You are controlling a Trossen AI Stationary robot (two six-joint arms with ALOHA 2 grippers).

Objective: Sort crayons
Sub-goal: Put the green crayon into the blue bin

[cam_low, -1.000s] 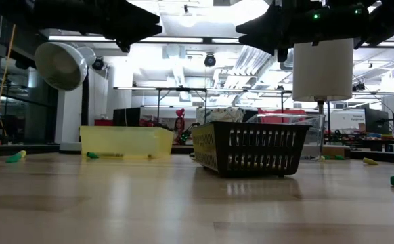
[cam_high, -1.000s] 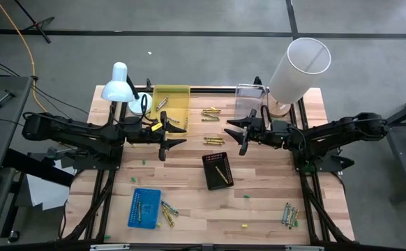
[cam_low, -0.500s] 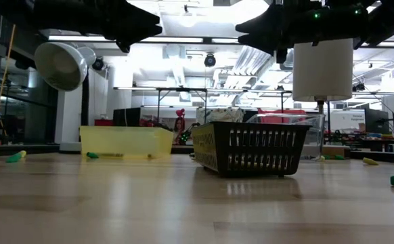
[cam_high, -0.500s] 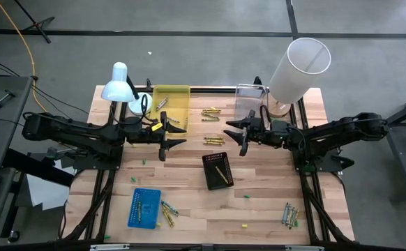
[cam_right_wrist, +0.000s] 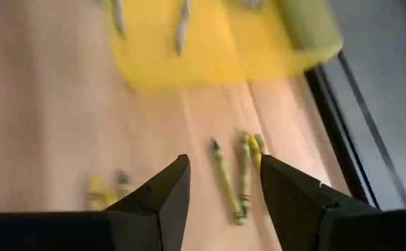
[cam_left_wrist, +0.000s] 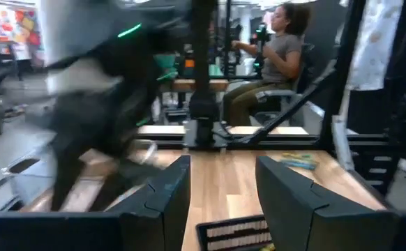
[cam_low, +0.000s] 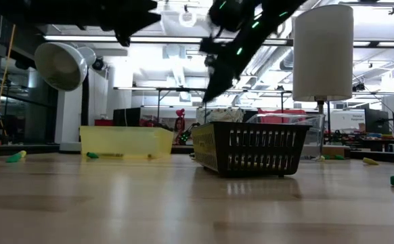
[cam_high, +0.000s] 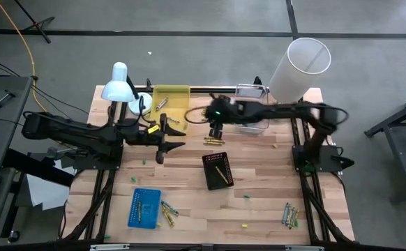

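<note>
My right arm (cam_left_wrist: 98, 118) smeared into a dark blur at nine o'clock in my left wrist view. The yellow tray (cam_right_wrist: 210, 42) blurred at twelve o'clock in my right wrist view, its far end cut off.

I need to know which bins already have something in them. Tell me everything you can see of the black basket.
The black basket is a small rectangular bin that looks like plastic, its side walls pierced by rows of vertical slots. It sits upright near the middle of the wooden table, turned slightly askew, with one yellowish crayon lying inside. Neither gripper touches it.
</note>
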